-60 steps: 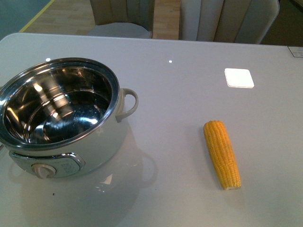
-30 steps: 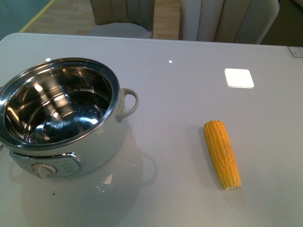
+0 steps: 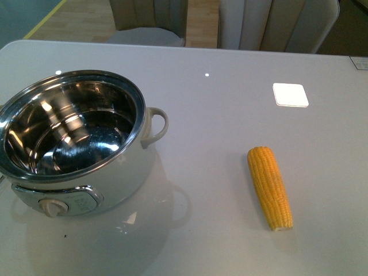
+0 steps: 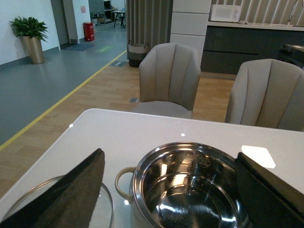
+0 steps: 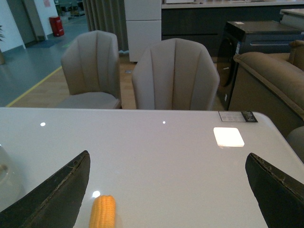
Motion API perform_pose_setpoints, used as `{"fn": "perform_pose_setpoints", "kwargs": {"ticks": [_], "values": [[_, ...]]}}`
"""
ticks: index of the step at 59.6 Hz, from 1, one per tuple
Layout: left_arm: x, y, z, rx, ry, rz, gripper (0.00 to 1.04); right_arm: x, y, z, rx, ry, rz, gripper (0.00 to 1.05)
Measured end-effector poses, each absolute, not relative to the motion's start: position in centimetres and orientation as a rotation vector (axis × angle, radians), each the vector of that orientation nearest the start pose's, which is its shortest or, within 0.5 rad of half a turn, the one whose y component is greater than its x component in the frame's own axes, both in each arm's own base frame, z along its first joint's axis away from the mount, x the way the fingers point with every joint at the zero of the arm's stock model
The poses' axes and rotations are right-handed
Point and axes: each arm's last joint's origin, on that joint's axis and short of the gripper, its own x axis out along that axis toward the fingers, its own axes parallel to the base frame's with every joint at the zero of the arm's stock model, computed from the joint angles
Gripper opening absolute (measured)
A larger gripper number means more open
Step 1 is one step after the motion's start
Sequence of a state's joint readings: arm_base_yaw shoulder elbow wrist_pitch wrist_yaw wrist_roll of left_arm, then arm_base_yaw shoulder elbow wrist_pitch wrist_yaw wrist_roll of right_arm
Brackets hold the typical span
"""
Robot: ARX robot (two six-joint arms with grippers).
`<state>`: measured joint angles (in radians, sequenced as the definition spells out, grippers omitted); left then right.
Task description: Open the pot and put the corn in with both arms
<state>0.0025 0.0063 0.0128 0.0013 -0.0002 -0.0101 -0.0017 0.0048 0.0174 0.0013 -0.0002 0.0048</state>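
Well to the right of the open pot (image 3: 75,144), the corn (image 3: 269,187) lay lengthwise toward the robot on the table (image 3: 218,103), nearer the right arm's fingers (image 5: 52,194), which were spread wide and empty.

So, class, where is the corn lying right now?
In the front view the corn lies on the table, right of the open pot, not touching it.

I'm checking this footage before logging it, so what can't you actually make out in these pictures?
Pot: front view, its left side is cut off by the picture's edge.
Corn: right wrist view, only one end shows; the picture's edge cuts off the rest.
Lid: left wrist view, mostly hidden behind one jaw of the left gripper.
Knob: front view, markings too small to read.
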Motion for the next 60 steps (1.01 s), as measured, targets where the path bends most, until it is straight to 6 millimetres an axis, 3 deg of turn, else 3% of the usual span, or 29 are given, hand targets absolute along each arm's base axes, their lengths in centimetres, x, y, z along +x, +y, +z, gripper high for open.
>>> {"fn": "perform_pose_setpoints", "kwargs": {"ticks": [5,17,19,24,30,45,60], "values": [[9.7,0.0,16.8,-0.008,-0.008,0.003,0.99,9.7,0.0,16.9,0.005,-0.014,-0.001,0.96],[9.7,0.0,16.8,-0.008,-0.008,0.003,0.98,9.7,0.0,16.9,0.005,-0.01,-0.002,0.96],[9.7,0.0,16.8,-0.008,-0.008,0.003,0.98,9.7,0.0,16.9,0.006,0.076,0.002,0.96],[9.7,0.0,16.7,-0.008,-0.008,0.002,0.98,10.1,0.4,16.8,-0.001,0.511,0.023,0.96],[9.7,0.0,16.8,-0.008,-0.008,0.003,0.98,11.0,1.0,15.6,-0.019,0.722,0.069,0.96],[9.7,0.0,16.7,-0.008,-0.008,0.003,0.98,19.1,5.0,13.1,-0.121,0.726,0.194,0.96],[9.7,0.0,16.7,-0.008,-0.008,0.003,0.98,25.3,8.0,7.4,-0.253,0.813,0.271,0.96]]}}
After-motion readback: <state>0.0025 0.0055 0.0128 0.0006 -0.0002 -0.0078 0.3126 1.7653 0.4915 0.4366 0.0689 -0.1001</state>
